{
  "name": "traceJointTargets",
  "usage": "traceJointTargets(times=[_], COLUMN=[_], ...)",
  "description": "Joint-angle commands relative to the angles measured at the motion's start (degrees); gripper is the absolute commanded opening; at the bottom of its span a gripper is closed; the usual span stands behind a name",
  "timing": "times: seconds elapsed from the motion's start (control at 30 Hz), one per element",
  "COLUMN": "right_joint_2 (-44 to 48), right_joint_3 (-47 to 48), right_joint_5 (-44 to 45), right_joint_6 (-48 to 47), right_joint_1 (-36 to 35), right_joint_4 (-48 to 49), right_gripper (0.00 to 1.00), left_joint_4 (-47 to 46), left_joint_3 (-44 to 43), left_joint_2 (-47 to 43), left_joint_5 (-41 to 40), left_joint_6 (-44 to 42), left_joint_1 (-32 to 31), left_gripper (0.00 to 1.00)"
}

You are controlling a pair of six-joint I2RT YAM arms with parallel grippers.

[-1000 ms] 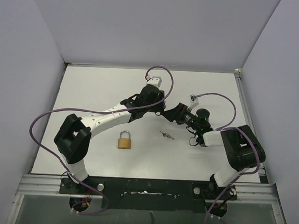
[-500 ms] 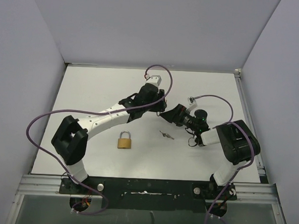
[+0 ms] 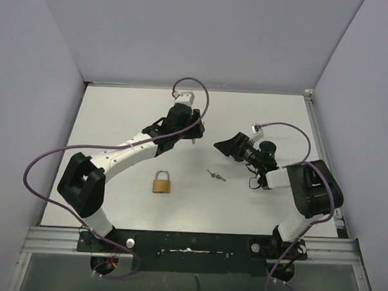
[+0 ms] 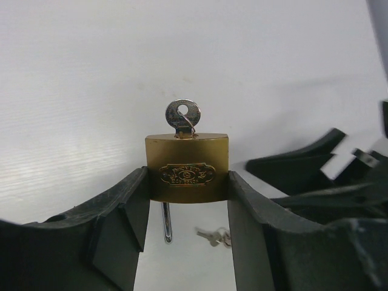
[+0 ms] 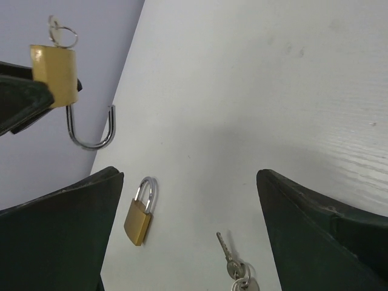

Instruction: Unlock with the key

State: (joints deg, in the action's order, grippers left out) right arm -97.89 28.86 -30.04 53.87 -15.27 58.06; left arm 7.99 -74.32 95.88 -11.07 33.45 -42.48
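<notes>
The left fingers (image 4: 130,203) are pinching a smooth brass padlock (image 4: 187,170) aloft, its steel key (image 4: 182,116) sticking up, curved shackle (image 4: 167,222) hanging. The right fingers (image 5: 60,233) are standing spread wide. A second padlock (image 3: 161,182) and spare keys (image 3: 215,176) are lying on the open counter (image 3: 118,116).

Even, diffuse light from above fills the enclosure; the matte white desk (image 3: 118,123) is bright without glare, and shadows under the arms are faint and soft-edged. In the left wrist view the shiny brass padlock (image 4: 187,173) is sharp, the black left gripper (image 4: 188,185) around it slightly softer
</notes>
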Motion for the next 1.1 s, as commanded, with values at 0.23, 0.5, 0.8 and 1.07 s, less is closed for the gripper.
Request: traceJointTargets(times=[0.23,0.5,0.8,1.07], right_joint_2=[20.7,30.8,33.3,34.0], right_joint_3=[1.7,3.7,3.1,2.7], right_joint_5=[2.0,3.4,4.1,4.5], right_joint_6=[-13.2,-18.8,-19.9,-19.7], right_joint_1=[2.4,2.4,2.4,2.4], right_joint_4=[-20.0,-31.8,-34.7,-34.9], right_gripper=[0.98,0.98,0.98,0.98], left_joint_4=[4.1,5.4,3.2,6.1], left_joint_3=[-3.5,-8.7,-16.9,-24.4], left_joint_2=[2.3,12.8,21.4,28.9], left_joint_5=[-15.4,-11.3,-2.5,-0.8], left_joint_6=[-15.1,-21.7,-20.1,-17.2], left_joint_1=[10.1,16.6,16.4,12.3], left_gripper=[0.00,0.00,0.00,0.00])
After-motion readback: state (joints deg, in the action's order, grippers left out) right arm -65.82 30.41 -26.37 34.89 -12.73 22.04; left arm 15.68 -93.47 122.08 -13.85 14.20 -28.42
